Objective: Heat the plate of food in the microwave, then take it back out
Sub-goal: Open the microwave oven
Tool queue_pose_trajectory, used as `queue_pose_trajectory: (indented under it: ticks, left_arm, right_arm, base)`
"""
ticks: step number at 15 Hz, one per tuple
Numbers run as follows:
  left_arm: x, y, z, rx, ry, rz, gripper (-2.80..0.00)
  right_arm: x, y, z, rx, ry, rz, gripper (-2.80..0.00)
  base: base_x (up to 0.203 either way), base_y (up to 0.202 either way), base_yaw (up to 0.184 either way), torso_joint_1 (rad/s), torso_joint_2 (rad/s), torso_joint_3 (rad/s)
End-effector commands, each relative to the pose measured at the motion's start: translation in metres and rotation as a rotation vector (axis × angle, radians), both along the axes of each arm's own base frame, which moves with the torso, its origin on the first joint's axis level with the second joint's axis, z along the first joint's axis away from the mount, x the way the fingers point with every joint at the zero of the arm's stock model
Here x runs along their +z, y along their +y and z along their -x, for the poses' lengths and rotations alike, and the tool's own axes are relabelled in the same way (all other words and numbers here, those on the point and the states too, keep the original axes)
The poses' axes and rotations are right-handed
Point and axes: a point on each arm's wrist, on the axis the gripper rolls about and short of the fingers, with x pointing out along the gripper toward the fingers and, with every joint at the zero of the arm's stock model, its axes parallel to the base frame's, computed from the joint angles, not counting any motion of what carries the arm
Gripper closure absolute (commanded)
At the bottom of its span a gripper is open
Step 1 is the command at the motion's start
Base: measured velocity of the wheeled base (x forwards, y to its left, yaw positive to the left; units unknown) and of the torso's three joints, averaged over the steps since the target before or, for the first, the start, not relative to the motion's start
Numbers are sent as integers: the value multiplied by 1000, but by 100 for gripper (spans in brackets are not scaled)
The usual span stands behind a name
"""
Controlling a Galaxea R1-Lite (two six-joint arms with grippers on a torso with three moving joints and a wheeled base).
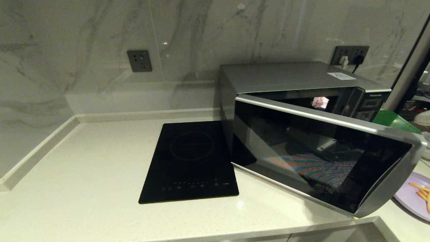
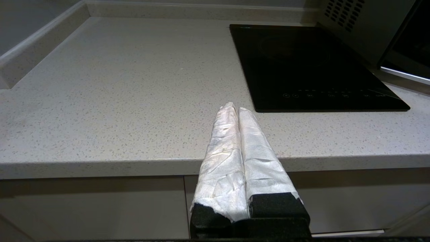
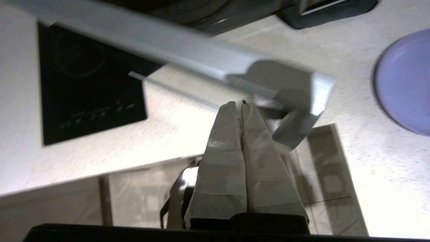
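The silver microwave (image 1: 289,77) stands at the back right of the counter. Its dark glass door (image 1: 319,158) is swung partly open, hinged on the left, with the free end out toward the counter's front. The lilac plate of food (image 1: 411,200), with orange-yellow sticks (image 1: 421,192) on it, lies on the counter just right of the door's free end. In the right wrist view my right gripper (image 3: 241,104) is shut on nothing, hovering close to the door's silver free corner (image 3: 315,94); the plate (image 3: 406,80) shows beyond. My left gripper (image 2: 238,108) is shut and parked at the counter's front edge.
A flat black induction hob (image 1: 189,161) lies left of the microwave, also seen as the hob (image 2: 312,67) ahead of the left gripper. A green tray (image 1: 393,121) sits behind the door at right. Pale counter (image 1: 84,174) stretches to the left wall.
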Motion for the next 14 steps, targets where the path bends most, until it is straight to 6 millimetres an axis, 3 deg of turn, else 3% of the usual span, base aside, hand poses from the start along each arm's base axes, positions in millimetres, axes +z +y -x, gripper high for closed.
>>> queue_pose_trajectory:
  ticks: [1,4,7,10,14]
  left_arm:
    - [0,0,0,1,0,1,0]
    - [0,0,0,1,0,1,0]
    - [0,0,0,1,0,1,0]
    - [0,0,0,1,0,1,0]
    - [0,0,0,1,0,1,0]
  right_arm:
    - [-7,-1,-18,-79,21,47,0]
    - [-27,-6,-65,-263,14,161,0]
    - [-42,-18,-93,-339,33,251,0]
    - [-50,-16,-89,-297,66,242,0]
    - [-44,-6,-59,-169,43,209,0]
  base:
    - [0,0,0,0,0,0]
    - [0,0,0,0,0,0]
    - [0,0,0,0,0,0]
    - [0,0,0,0,0,0]
    - [0,0,0,0,0,0]
